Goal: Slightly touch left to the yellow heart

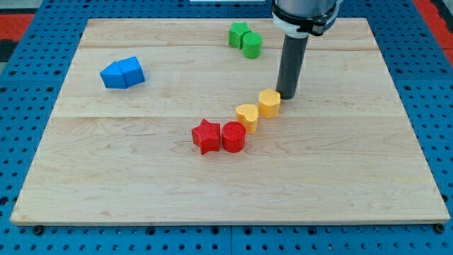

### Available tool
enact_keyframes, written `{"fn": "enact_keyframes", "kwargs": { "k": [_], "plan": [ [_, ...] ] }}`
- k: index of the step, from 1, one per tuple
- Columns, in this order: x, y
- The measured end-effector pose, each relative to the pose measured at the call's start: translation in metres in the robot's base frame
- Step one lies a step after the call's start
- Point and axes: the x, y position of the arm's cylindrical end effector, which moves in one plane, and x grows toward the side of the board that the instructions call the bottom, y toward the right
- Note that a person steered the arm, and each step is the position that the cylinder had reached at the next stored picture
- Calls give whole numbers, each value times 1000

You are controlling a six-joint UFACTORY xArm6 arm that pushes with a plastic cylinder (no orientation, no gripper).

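The yellow heart (247, 115) lies near the board's middle, touching a yellow hexagon (270, 103) on its upper right and a red cylinder (233, 137) on its lower left. My tip (287, 95) rests on the board just to the upper right of the yellow hexagon, right beside it; I cannot tell if they touch. The tip is to the right of the yellow heart, with the hexagon between them.
A red star (206, 136) sits left of the red cylinder. A green star (238, 33) and green cylinder (252, 44) stand at the view's top. Two blue blocks (122, 73) lie together at the upper left. The wooden board (141, 177) sits on a blue pegboard.
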Motion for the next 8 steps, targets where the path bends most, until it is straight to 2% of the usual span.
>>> {"fn": "enact_keyframes", "kwargs": {
  "k": [2, 5, 6, 8],
  "plan": [
    [31, 72],
    [28, 108],
    [-13, 93],
    [-19, -84]
  ]
}}
